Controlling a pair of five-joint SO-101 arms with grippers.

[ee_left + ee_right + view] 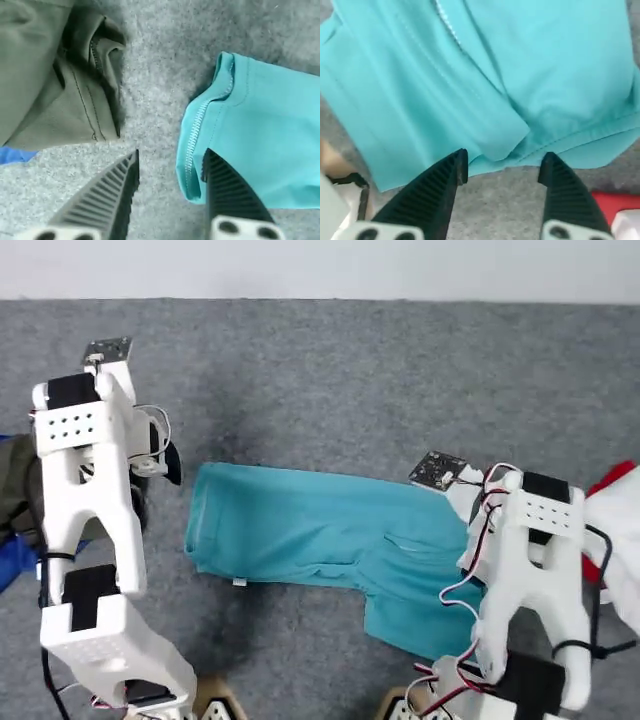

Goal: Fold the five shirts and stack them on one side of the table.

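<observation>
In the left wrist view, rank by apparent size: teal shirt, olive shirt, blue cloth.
Largest: teal shirt and olive shirt, which look alike; both are cropped, so unranked.
Smallest: blue cloth, a sliver beside the olive shirt.

The left claw (170,172) gapes over grey felt (155,80) between teal shirt (260,135) and olive shirt (45,80).

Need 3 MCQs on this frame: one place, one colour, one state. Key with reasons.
1. Where is the teal shirt? A) spread in the middle of the table B) in a folded stack C) hanging off the edge
2. Which other shirt lies near the left tool? A) yellow shirt B) pink shirt C) olive shirt
3. Right tool? A) shut on teal B) open over teal C) shut on red cloth
Key: A, lies between the arms; C, olive fabric beside it; B, fingers apart.
</observation>
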